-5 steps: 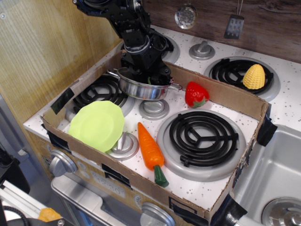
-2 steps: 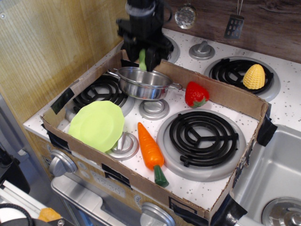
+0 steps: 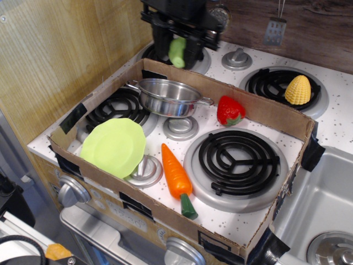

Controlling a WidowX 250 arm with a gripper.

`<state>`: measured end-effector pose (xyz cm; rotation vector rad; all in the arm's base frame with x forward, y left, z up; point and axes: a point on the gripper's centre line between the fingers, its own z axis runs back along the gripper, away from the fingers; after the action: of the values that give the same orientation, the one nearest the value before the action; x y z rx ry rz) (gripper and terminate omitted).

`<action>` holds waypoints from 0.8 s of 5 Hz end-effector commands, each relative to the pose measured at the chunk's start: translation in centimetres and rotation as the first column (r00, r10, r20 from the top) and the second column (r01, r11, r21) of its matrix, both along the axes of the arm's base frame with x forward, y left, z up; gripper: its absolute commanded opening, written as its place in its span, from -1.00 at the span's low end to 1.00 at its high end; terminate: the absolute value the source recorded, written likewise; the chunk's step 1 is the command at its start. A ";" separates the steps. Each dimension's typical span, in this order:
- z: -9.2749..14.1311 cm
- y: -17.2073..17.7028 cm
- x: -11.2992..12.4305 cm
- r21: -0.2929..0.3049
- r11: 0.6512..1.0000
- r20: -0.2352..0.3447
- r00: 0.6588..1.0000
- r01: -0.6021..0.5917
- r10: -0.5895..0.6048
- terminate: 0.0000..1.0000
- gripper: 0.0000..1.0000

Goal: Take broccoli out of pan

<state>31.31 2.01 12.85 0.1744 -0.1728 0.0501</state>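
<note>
Lifted higher and carried back since the earlier frames: gripper (image 3: pixel 177 52) now up behind the rear wall of the cardboard box (image 3: pixel 259 113), well clear of the pan (image 3: pixel 167 96), where a second ago it reached down into it. Pinching the broccoli (image 3: pixel 177 52) between two dark fingers (image 3: pixel 160 41), pale green lump hanging in the air above and behind the pan. Pan unchanged in place, shiny, standing just right of the left burner inside the box, nothing visible inside it from this angle.

Right of the pan, just beside its handle, red strawberry (image 3: pixel 229 110). In front of the pan, a round silver knob (image 3: pixel 180 128), then the orange carrot (image 3: pixel 176 176) with its green end pointing away from the pan. Front-left of the pan, lime-green plate (image 3: pixel 113 146), tilted. Front-right, large black coil burner (image 3: pixel 238 160). Far right of the pan, outside the box, yellow corn (image 3: pixel 298 90) on another burner.
</note>
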 end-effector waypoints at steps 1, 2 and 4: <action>-2.6 -6.7 -1.8 -0.156 0.983 0.048 0.994 -0.093 0.101 -1.00 -1.00; -5.1 -8.6 -3.5 -0.177 0.965 0.110 0.971 -0.192 0.213 -1.00 -1.00; -7.5 -9.9 -6.7 -0.201 0.939 0.130 0.943 -0.278 0.307 -1.00 -1.00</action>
<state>22.99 -7.45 3.81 0.0368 -0.2620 0.3764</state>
